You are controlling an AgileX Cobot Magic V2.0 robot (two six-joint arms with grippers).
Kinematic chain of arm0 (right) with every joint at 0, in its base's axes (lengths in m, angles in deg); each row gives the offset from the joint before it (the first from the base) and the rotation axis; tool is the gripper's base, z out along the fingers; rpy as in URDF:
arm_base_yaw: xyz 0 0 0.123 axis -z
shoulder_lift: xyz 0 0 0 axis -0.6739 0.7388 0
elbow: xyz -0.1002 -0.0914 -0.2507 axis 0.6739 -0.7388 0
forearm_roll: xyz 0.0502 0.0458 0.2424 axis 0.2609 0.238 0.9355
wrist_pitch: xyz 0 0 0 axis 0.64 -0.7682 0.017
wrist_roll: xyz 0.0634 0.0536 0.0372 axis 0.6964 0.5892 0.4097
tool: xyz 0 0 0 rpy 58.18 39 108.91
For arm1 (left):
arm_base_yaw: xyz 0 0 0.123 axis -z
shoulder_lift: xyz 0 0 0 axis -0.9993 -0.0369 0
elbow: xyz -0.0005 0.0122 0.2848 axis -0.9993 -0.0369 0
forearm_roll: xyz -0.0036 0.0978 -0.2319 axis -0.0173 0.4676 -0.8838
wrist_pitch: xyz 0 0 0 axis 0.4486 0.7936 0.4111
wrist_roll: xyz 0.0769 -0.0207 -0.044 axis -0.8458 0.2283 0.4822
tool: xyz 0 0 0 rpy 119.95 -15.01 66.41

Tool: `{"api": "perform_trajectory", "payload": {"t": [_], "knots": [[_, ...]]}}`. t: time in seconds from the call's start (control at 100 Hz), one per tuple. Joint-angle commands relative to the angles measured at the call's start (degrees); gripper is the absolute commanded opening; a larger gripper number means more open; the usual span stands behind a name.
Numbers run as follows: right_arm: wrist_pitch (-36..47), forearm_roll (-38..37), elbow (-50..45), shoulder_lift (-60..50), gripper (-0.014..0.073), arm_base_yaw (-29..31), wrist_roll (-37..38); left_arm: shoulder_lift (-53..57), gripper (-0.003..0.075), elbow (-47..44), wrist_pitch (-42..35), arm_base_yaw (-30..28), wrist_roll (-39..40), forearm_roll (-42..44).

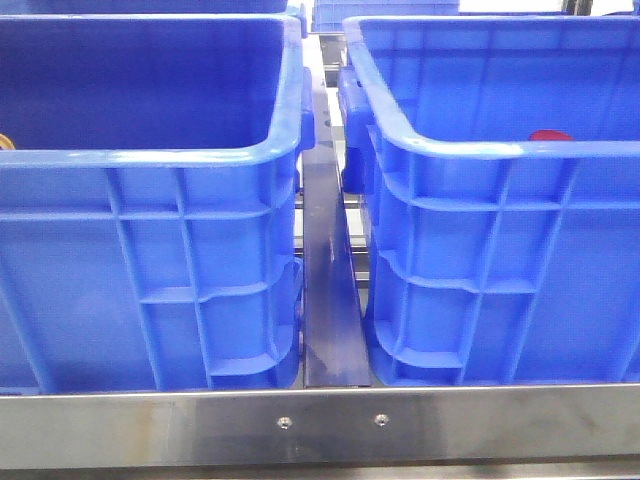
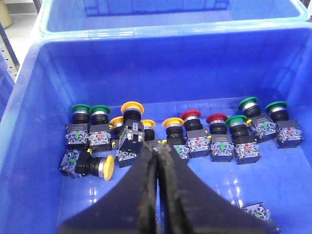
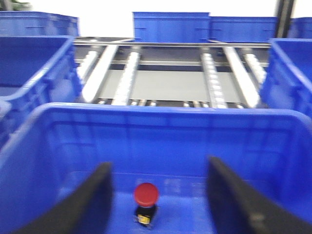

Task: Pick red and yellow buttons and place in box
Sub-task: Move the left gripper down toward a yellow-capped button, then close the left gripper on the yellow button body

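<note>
Reaching for a yellow button
My left fingers point(image 2: 158, 155) are pressed together above the small yellow-capped push button point(image 2: 173, 127); they need opening; right fingers point(image 3: 158, 195) are hanging wide.

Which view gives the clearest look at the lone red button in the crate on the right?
The right wrist view: the red button stands upright on the crate floor, seen between the open right gripper fingers. The front view shows only a red sliver above the crate rim. The left wrist view shows another crate.
</note>
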Motion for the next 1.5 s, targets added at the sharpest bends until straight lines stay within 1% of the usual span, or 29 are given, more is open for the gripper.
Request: {"api": "perform_trajectory", "payload": {"t": [0.0, 0.02, 0.07, 0.17, 0.24, 0.31, 0.38, 0.4, 0.43, 0.45, 0.5, 0.55, 0.6, 0.64, 0.81, 1.02, 1.14, 1.33, 1.49], "knots": [[-3.65, 4.31, 1.56, -0.43, 0.0195, 0.24, -0.65, 0.11, -0.0019, 1.67, -4.07, -0.06, 0.24, -0.16], [-3.90, 4.31, 1.56, -0.43, 0.0167, 0.24, -0.65, 0.11, -0.0019, 1.67, -4.07, -0.06, 0.24, -0.16], [-3.95, 4.31, 1.56, -0.43, 0.0066, 0.24, -0.65, 0.11, -0.0019, 1.67, -4.07, -0.06, 0.24, -0.26], [-3.95, 4.31, 1.56, -0.43, -0.0069, 0.24, -0.65, 0.11, -0.0018, 1.67, -4.07, -0.06, 0.24, -0.26], [-3.95, 4.31, 1.56, -0.43, -0.0067, 0.24, -0.65, 0.11, -0.0013, 1.67, -4.07, -0.06, 0.24, -0.26], [-3.95, 4.31, 1.56, -0.43, -0.0067, 0.24, -0.65, 0.11, 0.0031, 1.67, -4.07, -0.06, 0.14, -0.26], [-3.95, 4.31, 1.56, -0.43, -0.0067, 0.24, -0.65, 0.11, 0.0123, 1.67, -4.07, -0.06, 0.14, -0.26], [-3.95, 4.31, 1.56, -0.43, -0.0067, 0.24, -0.65, 0.11, 0.0160, 1.67, -4.07, -0.06, 0.14, -0.26], [-3.95, 4.31, 1.56, -0.43, -0.0067, 0.24, -0.65, 0.11, 0.0228, 1.67, -4.07, -0.06, 0.14, -0.26], [-3.95, 4.31, 1.56, -0.43, -0.0067, 0.24, -0.65, 0.00, 0.0258, 1.67, -4.07, -0.06, 0.14, -0.26], [-3.95, 4.31, 1.56, -0.43, -0.0067, 0.24, -0.65, -0.23, 0.0381, 1.67, -4.19, -0.06, 0.14, -0.26], [-3.95, 4.31, 1.56, -0.43, -0.0067, 0.24, -0.65, -0.83, 0.0472, 1.67, -4.49, -0.06, 0.14, -0.26], [-3.95, 4.31, 1.56, -0.43, -0.0067, 0.24, -0.65, -1.66, 0.0531, 1.77, -4.57, -0.06, 0.14, -0.26], [-3.95, 4.31, 1.56, -0.43, -0.0067, 0.24, -0.65, -2.71, 0.0552, 2.12, -4.44, -0.06, 0.14, -0.26], [-3.95, 4.31, 1.56, -0.43, -0.0067, 0.24, -0.65, -9.73, 0.0548, 6.08, -3.90, -0.06, 0.14, -0.41], [-4.02, 4.31, 1.56, -0.21, -0.0067, 0.24, -0.65, -24.29, 0.0547, 14.91, 0.10, -0.06, -0.20, -0.41], [-4.02, 4.31, 1.56, -0.21, -0.0067, 0.24, -0.65, -32.43, 0.0548, 19.76, 0.47, -0.06, -0.20, -0.20], [-4.02, 4.31, 1.56, -0.21, -0.0067, 0.24, -0.65, -43.63, 0.0548, 26.33, 3.16, -0.06, -0.20, 2.43], [-4.02, 4.31, 1.56, -0.21, -0.0067, 0.24, -0.65, -49.40, 0.0548, 29.93, 4.31, -0.06, -0.20, 4.94]]}}
